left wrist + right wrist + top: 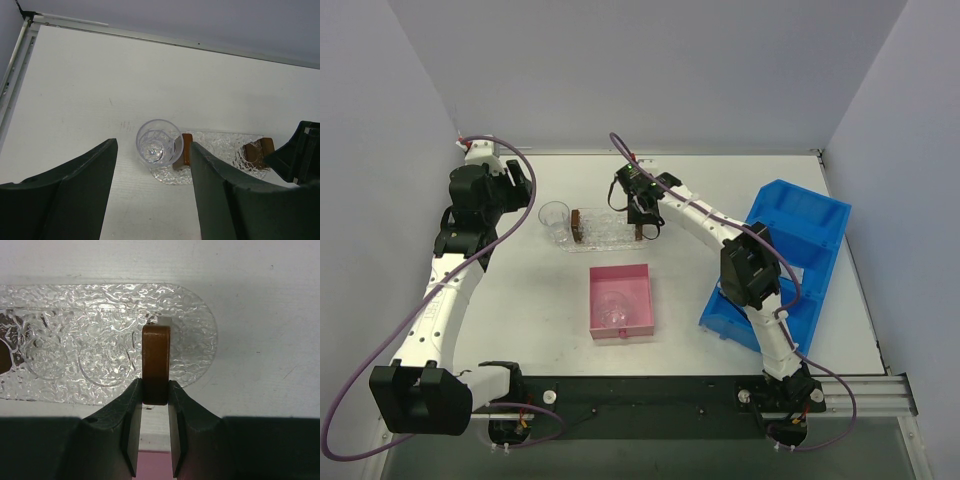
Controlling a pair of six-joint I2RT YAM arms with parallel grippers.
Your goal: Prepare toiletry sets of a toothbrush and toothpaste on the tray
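Note:
The clear bumpy tray (607,229) lies at mid-table, with two brown upright blocks on it. My right gripper (645,226) is shut on the tray's right brown block (156,352), whose upper end sits pinched between the fingers (131,405). The tray (75,315) stretches left from there. My left gripper (520,182) hovers open at the far left, its jaws wide, looking down at a clear cup (157,141) on the tray's left end (172,176) and the left brown block (185,150). No toothbrush or toothpaste shows in any view.
A square pink box (620,300) with something clear inside sits in front of the tray. A big blue bin (790,250) lies tilted at the right. The clear cup (554,215) stands on the tray's left end. The table's back edge runs behind.

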